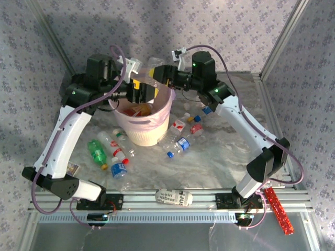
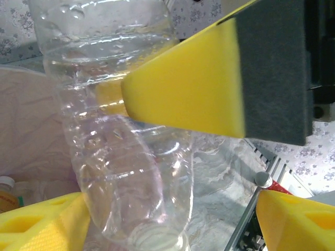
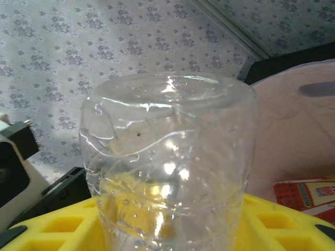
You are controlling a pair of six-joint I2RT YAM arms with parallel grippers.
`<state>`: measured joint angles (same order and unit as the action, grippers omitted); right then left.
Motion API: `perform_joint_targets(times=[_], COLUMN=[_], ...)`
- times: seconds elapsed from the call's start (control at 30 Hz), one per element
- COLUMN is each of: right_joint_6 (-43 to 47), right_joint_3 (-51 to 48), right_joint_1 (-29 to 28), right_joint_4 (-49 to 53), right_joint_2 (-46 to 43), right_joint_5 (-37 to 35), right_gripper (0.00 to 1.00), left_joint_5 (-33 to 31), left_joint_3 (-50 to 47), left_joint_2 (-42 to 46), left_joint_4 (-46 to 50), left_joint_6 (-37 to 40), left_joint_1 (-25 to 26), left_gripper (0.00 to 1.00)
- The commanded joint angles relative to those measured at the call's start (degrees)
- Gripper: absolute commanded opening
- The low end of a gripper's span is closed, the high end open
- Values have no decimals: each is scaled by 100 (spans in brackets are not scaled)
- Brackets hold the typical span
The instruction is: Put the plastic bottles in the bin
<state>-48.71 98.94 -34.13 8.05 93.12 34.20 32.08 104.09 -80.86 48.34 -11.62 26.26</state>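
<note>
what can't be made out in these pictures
- Top view: bin contents, mostly hidden by the left gripper and right gripper above.
- Left wrist view: bottle's upper end, cut off by the top edge.
- Right wrist view: the bottle's lower end, below the bottom edge.

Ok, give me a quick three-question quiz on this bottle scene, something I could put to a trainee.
1. True or false: the right gripper is shut on a clear bottle.
2. The capped bottle lying furthest left on the table, left of the pink bin, is: A green, B black, C purple.
3. What lies on the near rail between the two arm bases?

Key: 1 true. 2 A. 3 a white printed packet.
</note>
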Motion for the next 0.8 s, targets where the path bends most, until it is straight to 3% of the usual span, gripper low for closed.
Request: perform_joint_targets(times=[0.0, 0.13, 0.33, 0.53, 0.77], right_joint_6=[-225, -239, -192, -247, -255], right_joint_3=[174, 179, 179, 241, 295], right_joint_1=[-43, -80, -59, -15, 131], right_joint_4=[-450, -465, -405, -410, -356], right_joint_2=[31, 34, 44, 149, 222], right_joint_5=[321, 395, 386, 421, 369], right_gripper=[54, 55, 55, 58, 79], left_joint_5=[-64, -321, -364, -452, -728], left_joint_3=[-15, 32, 67, 67, 36], left_joint_2=[-90, -198, -280, -330, -366], left_joint_4=[-167, -171, -257, -230, -97], left_joint_6=[89, 105, 79, 102, 189], left_joint_1=[45, 38, 40, 39, 12], left_gripper=[82, 86, 71, 63, 58])
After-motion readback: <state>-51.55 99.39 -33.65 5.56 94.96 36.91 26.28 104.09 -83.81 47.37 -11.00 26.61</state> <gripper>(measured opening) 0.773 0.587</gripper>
